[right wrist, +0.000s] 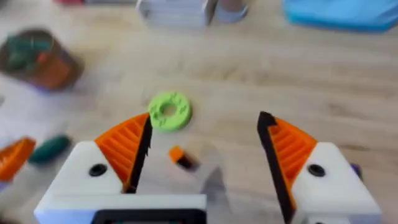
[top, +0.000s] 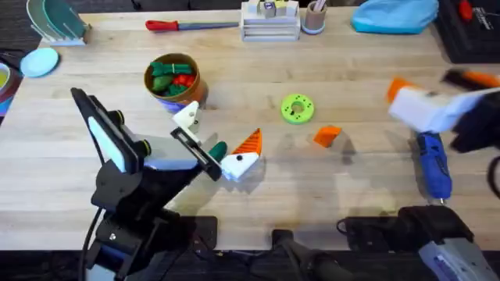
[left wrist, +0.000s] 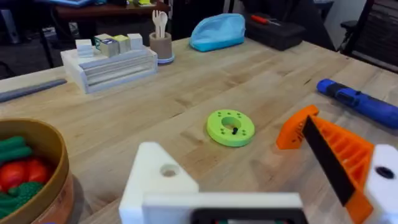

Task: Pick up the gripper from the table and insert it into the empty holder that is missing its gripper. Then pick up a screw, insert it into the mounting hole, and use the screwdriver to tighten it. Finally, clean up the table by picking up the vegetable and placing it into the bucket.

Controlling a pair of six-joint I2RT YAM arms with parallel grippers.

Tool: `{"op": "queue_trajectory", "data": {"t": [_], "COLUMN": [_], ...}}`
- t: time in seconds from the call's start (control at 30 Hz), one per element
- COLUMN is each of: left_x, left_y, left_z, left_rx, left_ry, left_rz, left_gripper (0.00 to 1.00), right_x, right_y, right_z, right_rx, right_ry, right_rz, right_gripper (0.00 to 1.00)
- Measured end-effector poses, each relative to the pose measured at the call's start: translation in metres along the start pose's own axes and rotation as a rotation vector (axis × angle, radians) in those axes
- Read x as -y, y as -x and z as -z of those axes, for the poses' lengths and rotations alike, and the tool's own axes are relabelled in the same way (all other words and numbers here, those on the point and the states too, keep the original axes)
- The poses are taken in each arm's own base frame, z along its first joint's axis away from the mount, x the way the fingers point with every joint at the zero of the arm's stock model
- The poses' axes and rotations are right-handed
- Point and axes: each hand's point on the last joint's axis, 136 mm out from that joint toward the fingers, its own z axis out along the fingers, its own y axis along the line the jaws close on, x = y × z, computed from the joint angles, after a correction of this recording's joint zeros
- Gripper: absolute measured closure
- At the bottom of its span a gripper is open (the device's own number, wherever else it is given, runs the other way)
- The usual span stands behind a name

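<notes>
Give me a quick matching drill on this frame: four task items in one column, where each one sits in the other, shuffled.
Column A
1. loose orange gripper wedge
2. blue screwdriver
3. dark green vegetable
4. wooden bucket

Column B
a. holds bunched green and red toy vegetables
b. lies on the table under the right arm, near the right edge
c. lies alone on bare wood, just right of the green disc
d. lies on the table beneath the left gripper

Pairs: 1-c, 2-b, 3-d, 4-a
</notes>
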Motion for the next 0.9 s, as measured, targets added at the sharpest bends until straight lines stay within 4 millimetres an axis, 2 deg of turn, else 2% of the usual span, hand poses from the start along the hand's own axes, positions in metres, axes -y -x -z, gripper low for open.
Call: {"op": "queue_trajectory", "data": {"t": [0.17,0.27,0.4,0.5,0.73,0.9], "left_x": [0.000,0.000,0.000,0.000,0.000,0.000], "left_y": [0.000,0.000,0.000,0.000,0.000,0.000], "left_z": [0.000,0.000,0.000,0.000,0.000,0.000], "left_rx": [0.000,0.000,0.000,0.000,0.000,0.000], "left_ry": [0.000,0.000,0.000,0.000,0.000,0.000], "left_rz": [0.000,0.000,0.000,0.000,0.000,0.000], "left_gripper": [0.009,0.009,0.009,0.009,0.009,0.009], "right_x": [-0.018,-0.027,-0.027,-0.027,-0.031,-0.028], "right_y": [-0.050,-0.073,-0.100,-0.108,-0.110,-0.125], "right_z": [-0.030,-0.040,-0.050,-0.062,-0.099,-0.112], "right_rx": [-0.303,-0.436,-0.593,-0.645,-0.662,-0.741], "right_ry": [0.119,0.155,0.131,0.108,0.088,0.084], "right_rz": [0.054,0.116,0.258,0.334,0.404,0.438], "right_gripper": [0.008,0.009,0.010,0.010,0.010,0.018]}}
